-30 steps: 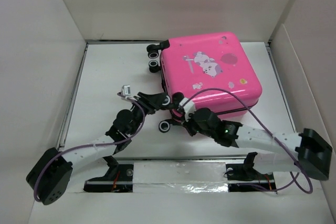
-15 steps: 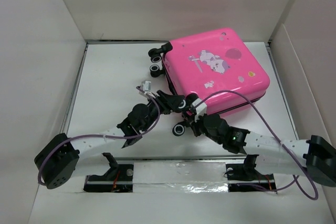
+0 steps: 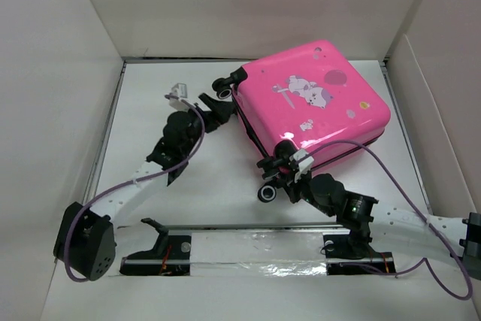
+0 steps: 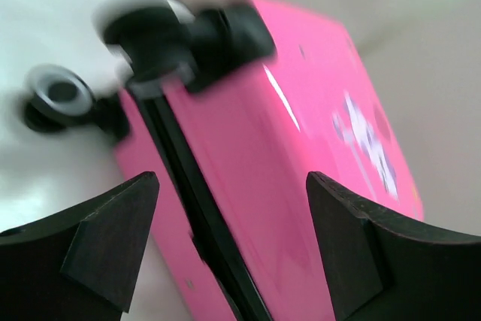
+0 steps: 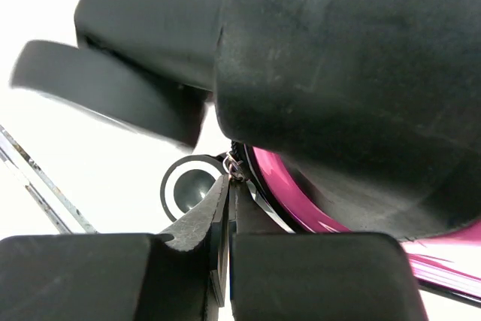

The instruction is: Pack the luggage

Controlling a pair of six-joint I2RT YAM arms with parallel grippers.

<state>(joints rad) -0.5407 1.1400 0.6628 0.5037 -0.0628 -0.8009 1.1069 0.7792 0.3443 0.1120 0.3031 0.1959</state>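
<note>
While the luggage lies closed and flat at the far right of the table, the right gripper is pinched fully shut at the seam by the near wheel; what it nips, if anything, cannot be told. The left gripper stands wide and empty beside the far wheels. Recommended: brace the shell w/ the left arm and draw slowly along the seam. Obstruction: the purple cable arcs by the front edge.

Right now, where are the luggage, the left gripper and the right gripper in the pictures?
luggage [image 3: 316, 103]: top external view, on the pink lid.
left gripper [image 4: 231, 193]: left wrist view, midway between its open fingertips.
right gripper [image 5: 227, 193]: right wrist view, where its shut fingertips meet.
</note>
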